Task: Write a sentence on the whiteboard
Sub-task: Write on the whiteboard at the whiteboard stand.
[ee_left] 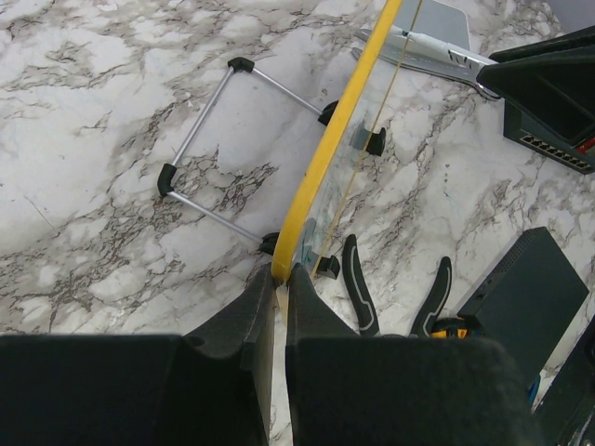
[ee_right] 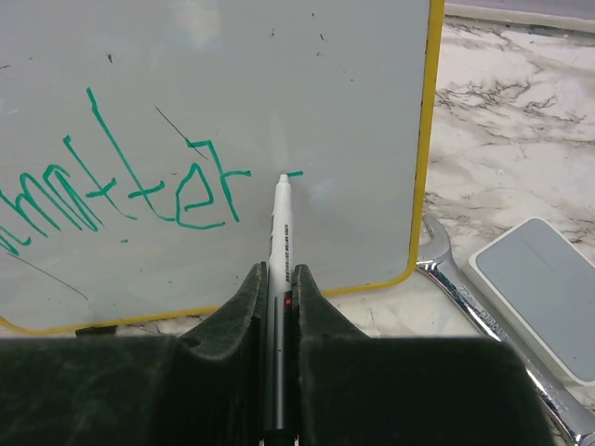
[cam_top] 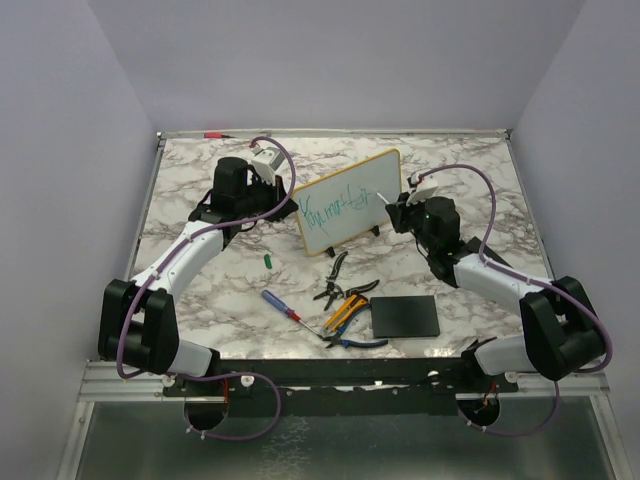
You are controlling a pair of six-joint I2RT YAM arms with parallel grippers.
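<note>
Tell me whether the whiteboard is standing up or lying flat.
Standing up: the whiteboard rests on its feet, a wire stand behind it, the left hand pinching its yellow frame.

Marble table [cam_top: 230,300], blue-handled screwdriver [cam_top: 280,304], black pliers [cam_top: 333,277], flat black pad [cam_top: 405,316], small green cap [cam_top: 268,260]

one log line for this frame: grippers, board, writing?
left gripper: shut on whiteboard edge | right gripper: shut on marker | marker tip: at whiteboard, just right of sentence | sentence: one teal line
</note>
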